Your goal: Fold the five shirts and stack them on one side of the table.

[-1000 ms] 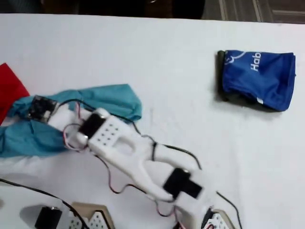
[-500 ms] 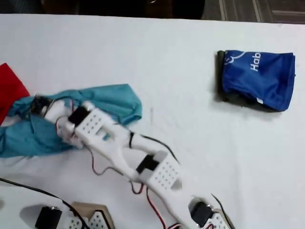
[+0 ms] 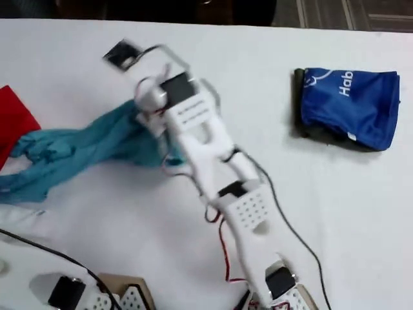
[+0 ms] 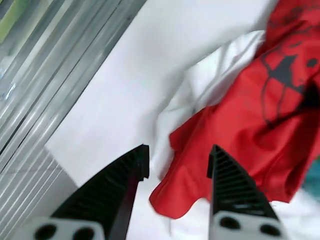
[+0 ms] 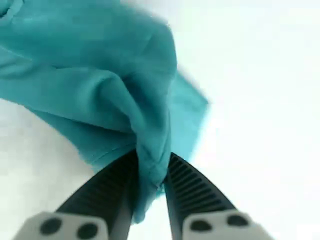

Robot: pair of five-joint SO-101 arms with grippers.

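High view: right arm [image 3: 206, 148] stretches out diagonally, fingers [image 5: 112, 187] pinching teal shirt [image 3: 84, 145] (left fingers [image 4: 117, 185] gape wide).

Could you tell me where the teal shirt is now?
High view: the teal shirt lies on the left half of the table beside the red shirt, one end pinched in the right hand.

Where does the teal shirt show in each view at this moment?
High view: teal shirt left of centre, one end beside the red shirt at the left edge.
Left wrist view: a teal sliver just beyond the red shirt.
Right wrist view: pinched in the right hand.
Shared landmark: the red shirt, high and left wrist views.
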